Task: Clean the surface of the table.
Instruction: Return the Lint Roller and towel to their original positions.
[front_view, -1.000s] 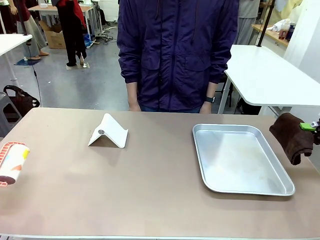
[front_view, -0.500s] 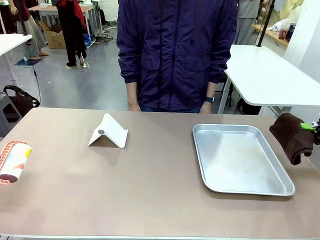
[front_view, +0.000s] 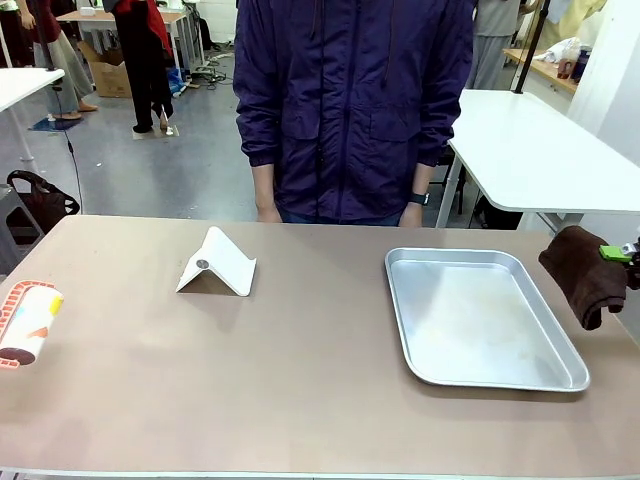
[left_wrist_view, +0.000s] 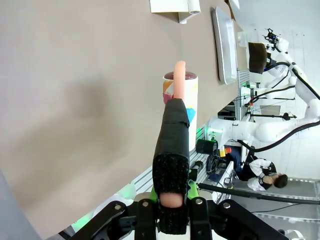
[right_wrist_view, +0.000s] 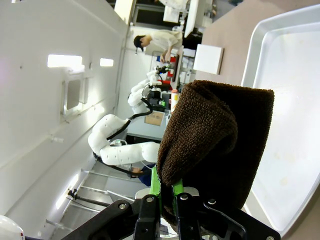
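Item 1. Tabletop (front_view: 300, 370): large brownish surface spanning the front view; bare across the middle and near edge.

Item 2. Left hand (left_wrist_view: 172, 200): pressed together, pinching the black-wrapped handle (left_wrist_view: 172, 145) of a roller with a patterned drum (front_view: 25, 325). The drum hung at the tabletop's left edge; whether it touched the surface could not be told.

Item 3. Right hand (right_wrist_view: 167, 197): pressed together, pinching a dark brown cloth (front_view: 583, 272), which hung folded off the tabletop's right edge, just beside a metal tray (front_view: 560, 375).

Item 4. White folded stand (front_view: 217, 264): upright, left of centre toward the far side. A person (front_view: 350, 110) stood behind the far edge, arms down.

Handling note (judgement): wiping appeared not yet begun. To do it well, the cloth should be lowered flat with light, even pressure and drawn in overlapping passes across the open middle, steering round the tray rim and the stand rather than pushing them.
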